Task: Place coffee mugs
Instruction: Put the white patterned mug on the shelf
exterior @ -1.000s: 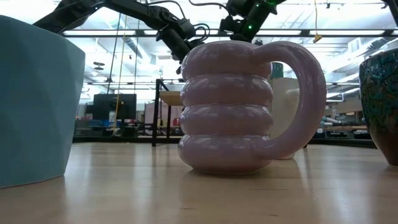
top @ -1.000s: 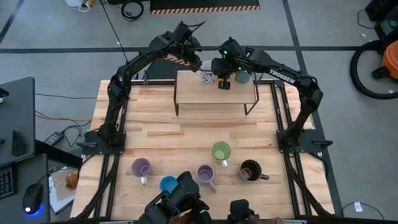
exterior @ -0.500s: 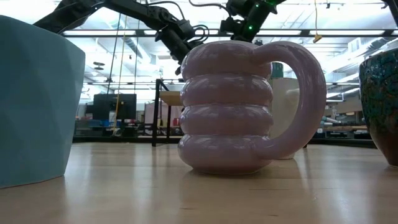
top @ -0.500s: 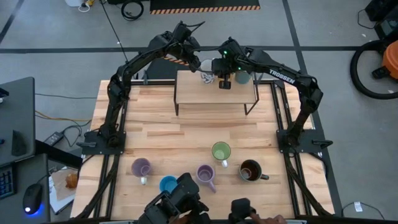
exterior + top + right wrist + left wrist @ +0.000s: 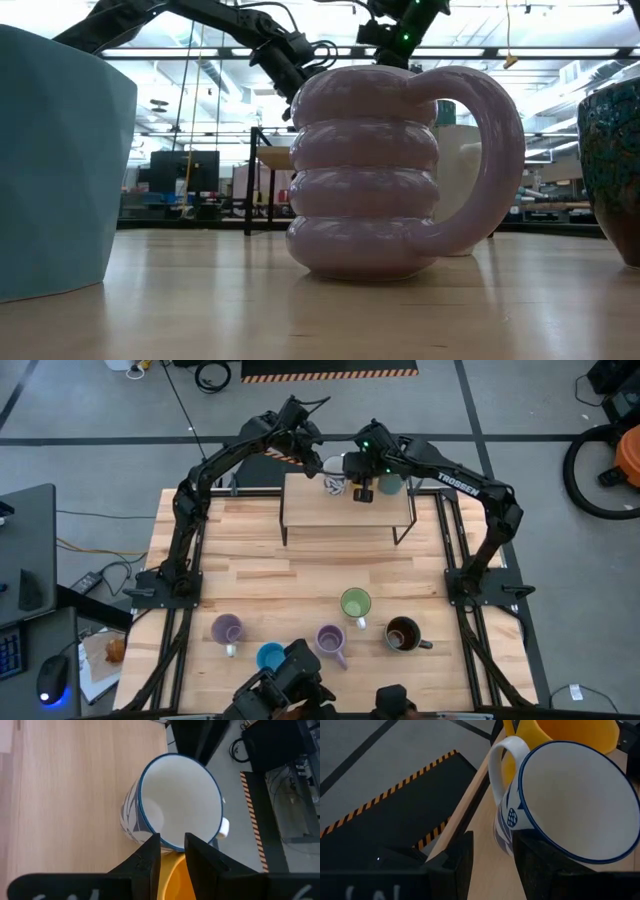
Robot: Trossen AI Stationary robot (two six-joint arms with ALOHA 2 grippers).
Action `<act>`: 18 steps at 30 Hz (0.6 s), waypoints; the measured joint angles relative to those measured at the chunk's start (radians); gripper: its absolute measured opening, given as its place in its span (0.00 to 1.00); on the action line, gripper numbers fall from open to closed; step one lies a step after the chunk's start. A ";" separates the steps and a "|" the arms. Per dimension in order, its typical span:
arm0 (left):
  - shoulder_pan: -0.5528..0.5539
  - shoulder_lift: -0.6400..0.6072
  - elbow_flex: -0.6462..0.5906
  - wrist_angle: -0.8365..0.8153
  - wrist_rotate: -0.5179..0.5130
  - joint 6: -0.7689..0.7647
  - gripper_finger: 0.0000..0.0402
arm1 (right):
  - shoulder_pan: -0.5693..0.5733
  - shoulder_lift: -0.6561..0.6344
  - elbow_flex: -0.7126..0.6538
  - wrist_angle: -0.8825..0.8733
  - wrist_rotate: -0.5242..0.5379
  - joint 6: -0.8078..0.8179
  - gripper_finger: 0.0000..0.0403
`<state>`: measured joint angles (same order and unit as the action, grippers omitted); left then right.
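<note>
Wooden shelf (image 5: 340, 512): a small raised stand at the far middle of the butcher-block table (image 5: 300, 575), with both arms reaching over its back edge.
White mug (image 5: 560, 805): blue-rimmed with a dark pattern on its side, standing upright at the back edge of the shelf; its handle points off the shelf toward the floor's striped mat (it also shows in the right wrist view (image 5: 175, 802)).
Orange mug (image 5: 565, 732): just behind and touching or nearly touching the white one in the left wrist view; in the right wrist view its rim (image 5: 175, 880) shows under that arm's fingers.
Left gripper (image 5: 312, 457): beside the white mug's handle side, its fingers a narrow gap apart with only shelf wood between them, holding nothing.
Right gripper (image 5: 362, 488): over the shelf's back, fingers a small gap apart straddling the orange mug's rim; whether they press on it, I cannot tell.
Teal-grey mug (image 5: 389, 484): on the shelf, just right of the right gripper.
Near row on the table: light purple mug (image 5: 227, 629), blue mug (image 5: 270, 656), ribbed light purple mug (image 5: 331, 641), green mug (image 5: 355, 604) and dark brown mug (image 5: 403, 633), all upright and apart from one another.
Low view: the ribbed purple mug (image 5: 400, 175) fills the middle, blue one (image 5: 60, 160) at the left edge.
</note>
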<state>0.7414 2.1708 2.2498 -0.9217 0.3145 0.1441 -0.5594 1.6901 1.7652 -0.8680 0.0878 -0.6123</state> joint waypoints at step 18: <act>0.000 0.000 0.000 0.020 -0.031 -0.001 0.35 | -0.001 -0.007 0.000 0.023 -0.139 -0.047 0.23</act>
<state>0.7414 2.1704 2.2498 -0.9019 0.2831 0.1436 -0.5609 1.6833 1.7653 -0.8449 -0.0512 -0.6595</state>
